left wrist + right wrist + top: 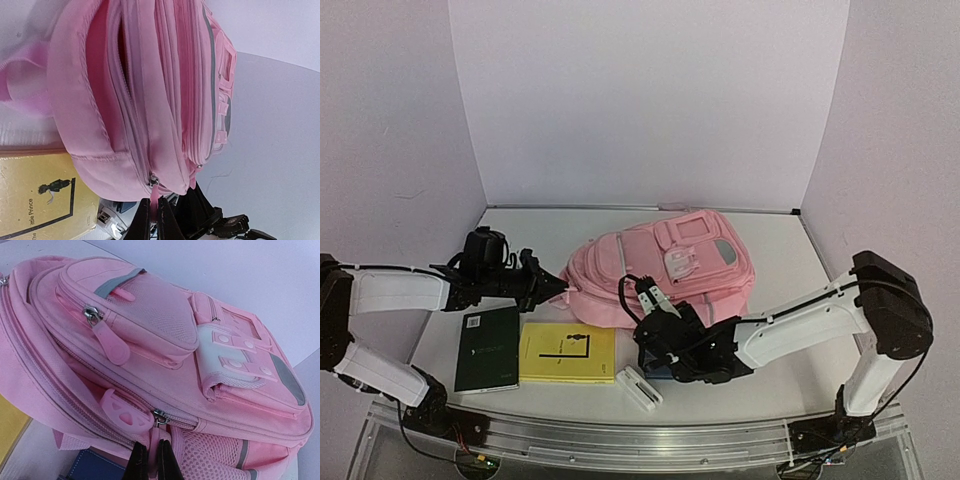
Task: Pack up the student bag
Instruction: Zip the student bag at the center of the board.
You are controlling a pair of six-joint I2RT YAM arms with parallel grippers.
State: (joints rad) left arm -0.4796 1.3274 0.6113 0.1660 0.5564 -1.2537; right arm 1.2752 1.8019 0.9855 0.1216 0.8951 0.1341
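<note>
White bench carries the large soft pink fabric backpack at its middle, limp and probably light, so left gripper and right gripper each pinch a pink zip pull, my surest hold.

A pink backpack lies flat on the white counter, front pockets facing up. The left claw, tips pinched together, meets the backpack's left edge. The right claw, also closed, sits at its near edge. In front of the backpack, 2 books lie side by side: a dark green book and a yellow book. A small white block lies just right of the yellow one.
</note>
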